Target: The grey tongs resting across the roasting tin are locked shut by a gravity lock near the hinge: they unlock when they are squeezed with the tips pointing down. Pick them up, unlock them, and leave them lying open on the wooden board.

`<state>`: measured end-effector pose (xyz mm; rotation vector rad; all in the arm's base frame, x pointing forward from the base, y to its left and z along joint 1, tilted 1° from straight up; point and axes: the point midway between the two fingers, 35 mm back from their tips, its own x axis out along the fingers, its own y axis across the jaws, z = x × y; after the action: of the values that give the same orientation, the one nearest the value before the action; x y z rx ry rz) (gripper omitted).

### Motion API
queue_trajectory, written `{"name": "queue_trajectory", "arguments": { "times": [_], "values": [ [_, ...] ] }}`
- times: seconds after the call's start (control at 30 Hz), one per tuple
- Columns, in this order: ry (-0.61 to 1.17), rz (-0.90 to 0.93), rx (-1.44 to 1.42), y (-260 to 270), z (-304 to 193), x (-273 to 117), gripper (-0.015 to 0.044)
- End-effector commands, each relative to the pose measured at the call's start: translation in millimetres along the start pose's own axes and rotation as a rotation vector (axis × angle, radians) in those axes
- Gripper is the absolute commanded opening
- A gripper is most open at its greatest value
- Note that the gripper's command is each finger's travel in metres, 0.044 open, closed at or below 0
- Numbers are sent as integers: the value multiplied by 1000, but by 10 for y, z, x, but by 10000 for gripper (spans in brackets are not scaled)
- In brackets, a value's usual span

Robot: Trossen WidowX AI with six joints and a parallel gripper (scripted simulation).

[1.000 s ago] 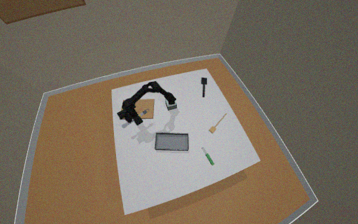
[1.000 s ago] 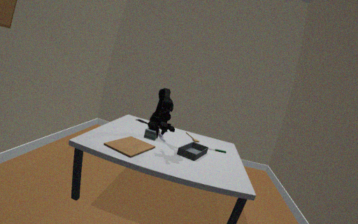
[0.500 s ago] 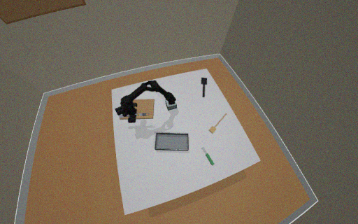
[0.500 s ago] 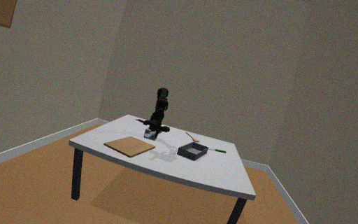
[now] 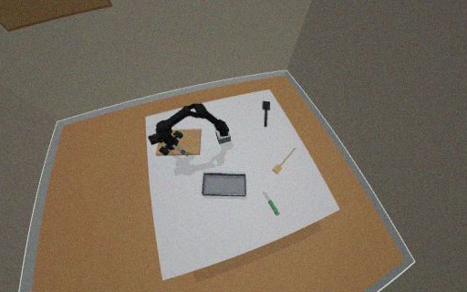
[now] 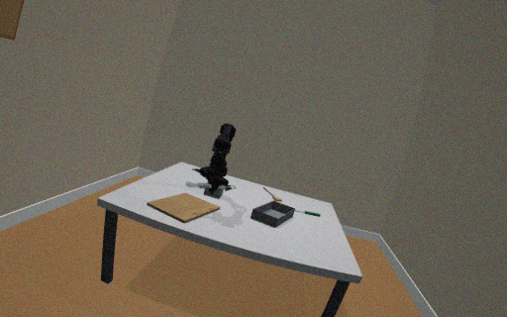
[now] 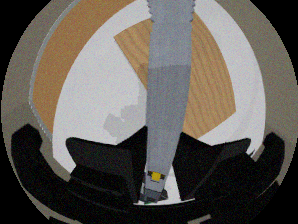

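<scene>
Tongs hang clamped near the hinge in the gripper, arms together, above the wooden board near the table's back left corner; the roasting tin sits mid-table.

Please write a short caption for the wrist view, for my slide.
Black parallel-jaw gripper shut on the long grey metal tongs, their tips extending over the flat wooden board.

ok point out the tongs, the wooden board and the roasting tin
tongs (image 7: 168,90), wrist view, middle of the grey arms
wooden board (image 6: 182,206), exterior view, centre of its top face
roasting tin (image 5: 223,194), top view, near rim
</scene>
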<state>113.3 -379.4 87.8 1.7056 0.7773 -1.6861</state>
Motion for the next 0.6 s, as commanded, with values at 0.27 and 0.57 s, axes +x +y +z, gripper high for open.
{"name": "queue_trajectory", "arguments": {
  "times": [0.27, 0.57],
  "values": [
    [-11, 6, 468, -134, 257, -34, -150],
    [-13, 7, 835, -262, 436, -35, -150]
  ]
}}
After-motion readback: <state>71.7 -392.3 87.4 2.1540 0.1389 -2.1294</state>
